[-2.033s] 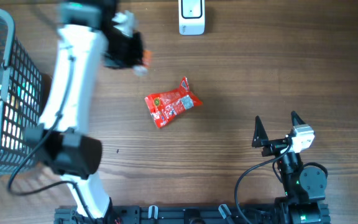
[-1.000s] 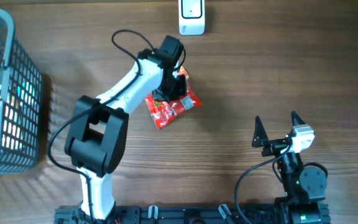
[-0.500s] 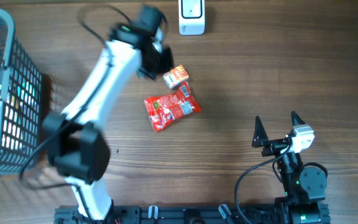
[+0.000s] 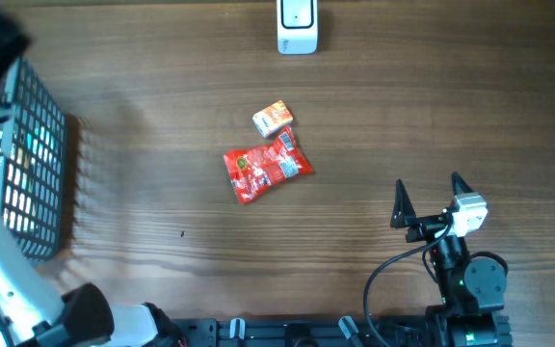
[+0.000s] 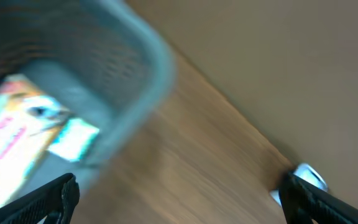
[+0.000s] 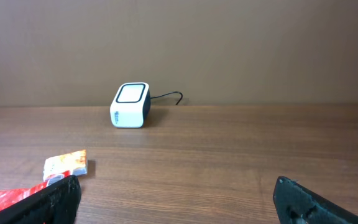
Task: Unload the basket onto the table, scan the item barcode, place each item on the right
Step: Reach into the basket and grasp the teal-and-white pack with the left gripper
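Observation:
A small orange and white box (image 4: 272,119) lies on the table just above a red snack packet (image 4: 267,166); nothing holds either. The white barcode scanner (image 4: 297,27) stands at the far edge. My left gripper (image 5: 179,190) is open and empty, blurred by motion above the basket (image 4: 29,164) at the far left. Over the near right of the table my right gripper (image 4: 430,200) rests open with nothing in it. The right wrist view has the scanner (image 6: 131,104) ahead, and the box (image 6: 67,165) and packet (image 6: 5,198) to the left.
The grey mesh basket (image 5: 129,81) holds a colourful package (image 5: 17,137). The left arm's white link (image 4: 8,280) crosses the near left corner. A thin cable (image 6: 166,96) trails from the scanner.
The left gripper let go of the small box beside the red packet, opened wide and swung fast to the left over the basket. The right arm has not moved.

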